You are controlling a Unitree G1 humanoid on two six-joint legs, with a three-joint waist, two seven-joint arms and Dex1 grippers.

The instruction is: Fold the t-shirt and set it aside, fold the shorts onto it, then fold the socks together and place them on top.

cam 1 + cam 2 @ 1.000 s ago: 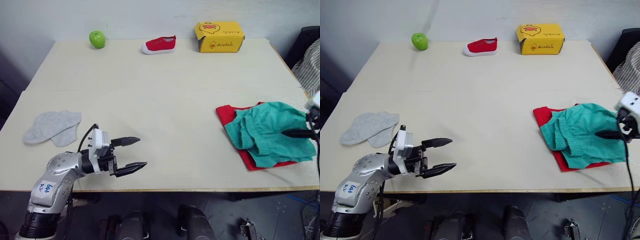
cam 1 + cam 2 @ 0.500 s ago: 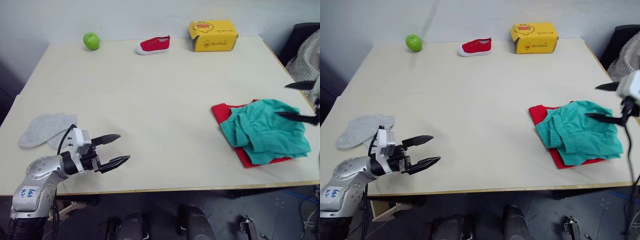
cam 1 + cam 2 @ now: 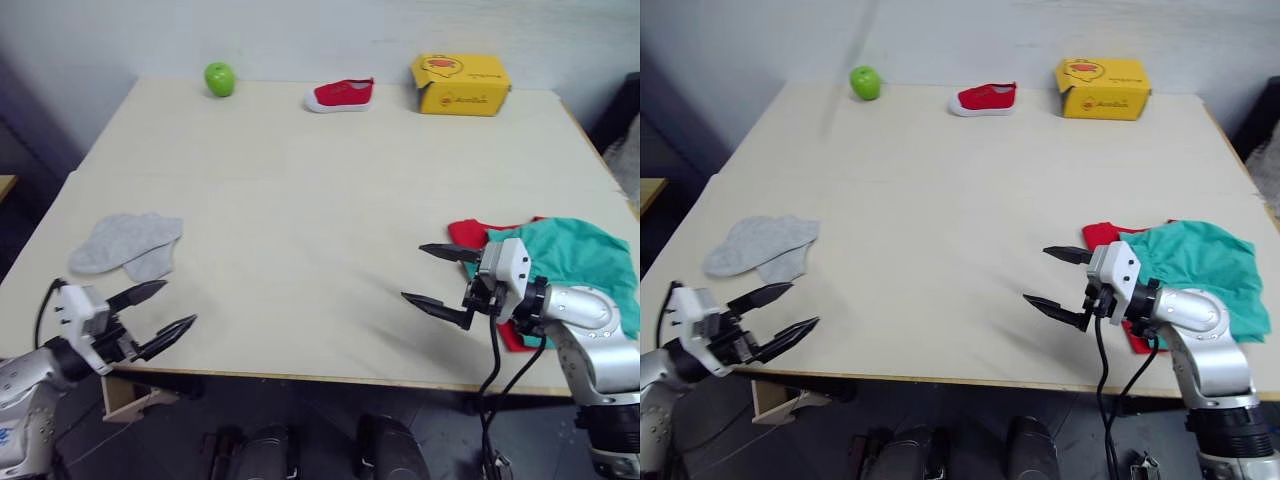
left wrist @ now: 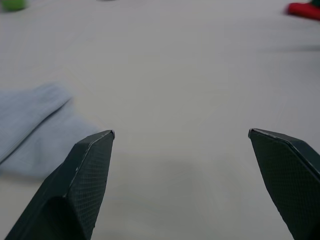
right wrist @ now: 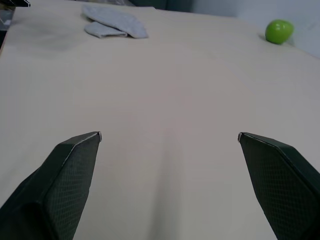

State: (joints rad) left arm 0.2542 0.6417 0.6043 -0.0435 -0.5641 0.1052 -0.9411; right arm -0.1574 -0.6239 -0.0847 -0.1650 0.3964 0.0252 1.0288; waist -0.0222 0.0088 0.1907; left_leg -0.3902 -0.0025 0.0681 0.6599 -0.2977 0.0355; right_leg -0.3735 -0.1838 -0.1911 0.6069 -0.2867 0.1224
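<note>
from my feed the left gripper point(image 3: 160, 310) is hanging over the near left edge of the table point(image 3: 300, 200) with its fingers spread wide and nothing between them. the socks point(image 3: 127, 243) are lying flat just beyond it on the left side, one overlapping the other, not touched by anything. my right gripper point(image 3: 438, 278) is over the near right part of the table, fingers also wide apart and empty, pointing toward the middle. right beside its wrist sit the shorts point(image 3: 580, 265), crumpled on top of the t-shirt point(image 3: 466, 233), with just a red edge of it peeking out on the near and left sides. along the far edge there's a green apple point(image 3: 219, 78), a small red shoe point(image 3: 340, 95) and a yellow box point(image 3: 461, 84), all well apart from both arms.
</note>
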